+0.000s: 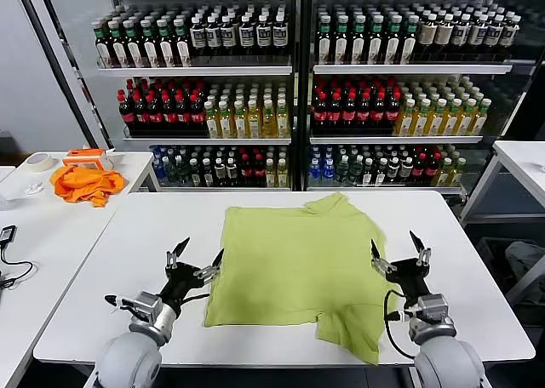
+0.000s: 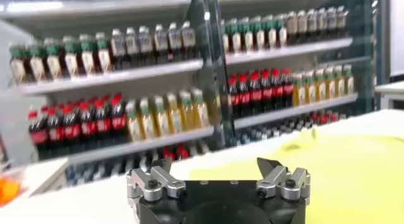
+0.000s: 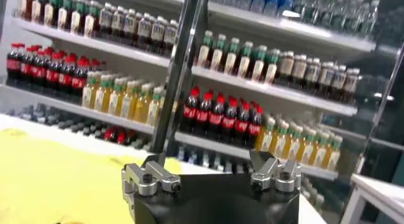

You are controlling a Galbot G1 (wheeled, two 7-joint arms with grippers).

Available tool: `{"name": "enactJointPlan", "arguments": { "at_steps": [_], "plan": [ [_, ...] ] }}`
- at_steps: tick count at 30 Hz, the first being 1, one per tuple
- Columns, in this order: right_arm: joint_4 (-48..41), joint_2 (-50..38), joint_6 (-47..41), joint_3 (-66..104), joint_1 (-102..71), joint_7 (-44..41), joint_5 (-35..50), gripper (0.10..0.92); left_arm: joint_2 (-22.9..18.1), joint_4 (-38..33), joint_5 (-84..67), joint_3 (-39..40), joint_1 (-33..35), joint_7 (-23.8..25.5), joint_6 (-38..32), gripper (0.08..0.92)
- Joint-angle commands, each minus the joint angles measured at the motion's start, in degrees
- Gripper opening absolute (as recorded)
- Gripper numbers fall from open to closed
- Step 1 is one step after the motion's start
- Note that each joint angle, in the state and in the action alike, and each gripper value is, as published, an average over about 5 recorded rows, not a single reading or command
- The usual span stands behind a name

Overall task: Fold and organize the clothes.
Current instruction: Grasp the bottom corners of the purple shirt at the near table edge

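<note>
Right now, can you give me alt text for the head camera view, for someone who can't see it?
A lime yellow-green T-shirt lies partly folded on a white table, with the left end effector and right end effector open on either side of it, touching nothing. Behind stand shelves of bottled drinks; an orange cloth sits on a side table to the left.

Mock shop: glass-door drink coolers [image 1: 294,82] full of bottles behind white tables [image 1: 77,235].
</note>
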Motion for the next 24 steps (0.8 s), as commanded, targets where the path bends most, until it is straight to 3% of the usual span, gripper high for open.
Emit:
{"name": "enactJointPlan", "arguments": {
  "at_steps": [1, 12, 24],
  "plan": [
    [5.5, -3.71, -1.6, 1.02, -11.62, -0.09, 4.42, 0.823, 4.27, -7.15, -6.58, -0.84, 10.34, -6.63, 11.15, 0.823],
    [5.37, -2.63, -0.6, 0.1, -17.14, -0.59, 4.85, 0.823, 4.0, -7.18, -8.65, 1.28, 10.8, -8.35, 12.64, 0.823],
    [3.86, -1.75, -0.24, -1.88, -17.66, 1.42, 6.18, 0.823, 2.79, -2.63, -8.01, 4.14, 7.85, -10.72, 11.89, 0.823]
  ]
}}
